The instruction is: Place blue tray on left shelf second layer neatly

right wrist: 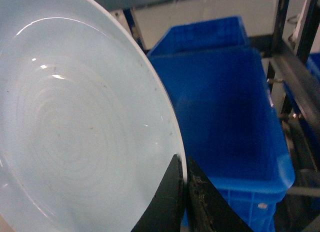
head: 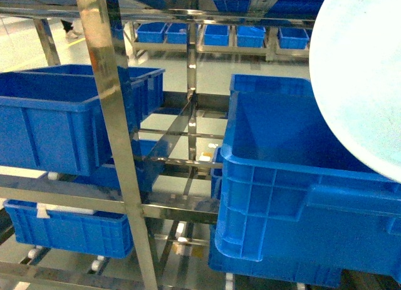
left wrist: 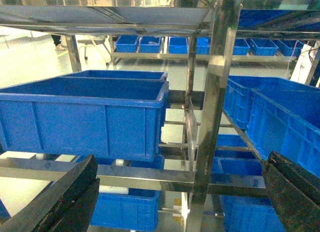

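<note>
Right wrist view: right pincer [right wrist: 184, 184] clenched on blue tray [right wrist: 75, 127] rim, tray tilted steeply above a crate [right wrist: 225, 106].

The blue tray [head: 363, 83] runs off the right and top edges of the head view, and off the left and bottom in the right wrist view. It hides the back right corner of the big blue crate [head: 294, 196]. The left tool [left wrist: 180, 202] shows only as two dark fingers [left wrist: 55, 202] cut by the bottom corners.
</note>
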Controlling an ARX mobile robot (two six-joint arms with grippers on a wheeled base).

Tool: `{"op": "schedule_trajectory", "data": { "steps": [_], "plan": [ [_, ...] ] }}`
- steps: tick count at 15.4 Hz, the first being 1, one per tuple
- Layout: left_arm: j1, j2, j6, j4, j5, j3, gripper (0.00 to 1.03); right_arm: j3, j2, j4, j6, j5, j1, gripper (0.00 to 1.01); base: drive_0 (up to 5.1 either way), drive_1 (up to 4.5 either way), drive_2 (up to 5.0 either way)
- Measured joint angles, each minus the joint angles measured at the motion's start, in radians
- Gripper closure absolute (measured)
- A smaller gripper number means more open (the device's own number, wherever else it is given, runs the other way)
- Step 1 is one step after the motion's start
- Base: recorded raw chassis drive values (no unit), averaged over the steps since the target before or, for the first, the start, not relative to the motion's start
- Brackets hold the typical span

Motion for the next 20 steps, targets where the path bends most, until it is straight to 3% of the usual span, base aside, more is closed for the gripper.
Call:
{"op": "schedule_trajectory", "data": {
  "steps": [6,8,10,12,17,20],
  "plan": [
    [0.000,0.000,0.000,0.000,0.000,0.000,0.05,0.090,0.138,-0.230,0.084,-0.204,-0.050,0.99,0.0,0.00,0.0],
    [0.000,0.000,0.000,0.000,0.000,0.000,0.05,0.159,0.266,-0.361,0.146,-0.307,-0.072,0.99,0.0,0.00,0.0],
    [0.000,0.000,0.000,0.000,0.000,0.000,0.05,0.226,0.384,-0.361,0.202,-0.360,-0.075,0.99,0.0,0.00,0.0],
    [0.000,0.000,0.000,0.000,0.000,0.000,0.05,0.320,0.478,-0.330,0.248,-0.367,-0.077,0.99,0.0,0.00,0.0],
    [0.000,0.000,0.000,0.000,0.000,0.000,0.05,0.458,0.752,-0.254,0.345,-0.231,-0.078,0.99,0.0,0.00,0.0],
    [0.000,0.000,0.000,0.000,0.000,0.000,0.05,0.467,0.812,-0.220,0.423,-0.190,-0.126,0.99,0.0,0.00,0.0]
  ]
}}
